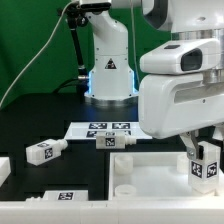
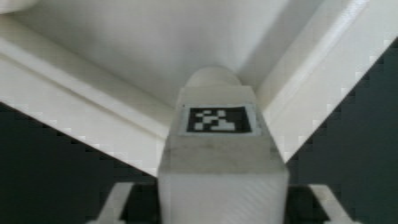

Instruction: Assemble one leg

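Note:
My gripper (image 1: 204, 150) is shut on a white leg (image 1: 206, 164) with a black-and-white tag. It holds the leg upright over the exterior view's right part of the large white tabletop (image 1: 140, 176). In the wrist view the leg (image 2: 221, 130) runs out from between my fingers (image 2: 128, 200), and its tip points into an inner corner of the tabletop (image 2: 89, 70). I cannot tell whether the tip touches the tabletop.
Two loose legs lie on the black table behind the tabletop, one at the left (image 1: 45, 151) and one near the middle (image 1: 116, 142). Another tagged leg (image 1: 62, 198) lies at the front left. The marker board (image 1: 104, 127) lies before the robot base (image 1: 108, 70).

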Robot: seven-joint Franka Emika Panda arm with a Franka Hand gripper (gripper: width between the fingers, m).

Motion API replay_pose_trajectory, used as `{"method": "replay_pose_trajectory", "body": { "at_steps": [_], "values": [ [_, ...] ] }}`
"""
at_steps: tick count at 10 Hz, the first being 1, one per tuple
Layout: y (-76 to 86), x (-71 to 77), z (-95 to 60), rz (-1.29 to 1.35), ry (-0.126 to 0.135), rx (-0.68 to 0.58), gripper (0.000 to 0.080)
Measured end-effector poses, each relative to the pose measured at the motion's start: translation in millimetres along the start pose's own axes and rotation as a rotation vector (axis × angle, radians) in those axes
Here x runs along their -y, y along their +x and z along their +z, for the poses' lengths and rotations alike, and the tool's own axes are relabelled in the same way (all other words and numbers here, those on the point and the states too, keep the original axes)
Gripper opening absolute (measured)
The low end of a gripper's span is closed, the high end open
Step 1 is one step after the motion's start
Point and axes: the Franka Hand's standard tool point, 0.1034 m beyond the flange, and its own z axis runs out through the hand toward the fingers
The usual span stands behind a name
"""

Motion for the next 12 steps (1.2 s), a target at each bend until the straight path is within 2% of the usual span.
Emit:
{"method": "replay_pose_trajectory", "body": {
  "at_steps": [1,4,8,10,12],
  "values": [
    [0.2,0.4,0.0,0.031,0.002,-0.001,0.0281],
    [0.0,-1.7,0.3,0.34,0.002,-0.004,0.0281],
    [4.2,-6.5,1.5,0.786,-0.009,-0.081,0.0282],
    [-0.8,-11.2,1.9,1.154,0.029,-0.127,0.0282],
    [-0.9,-11.2,1.8,1.157,0.029,-0.127,0.0282]
  ]
}}
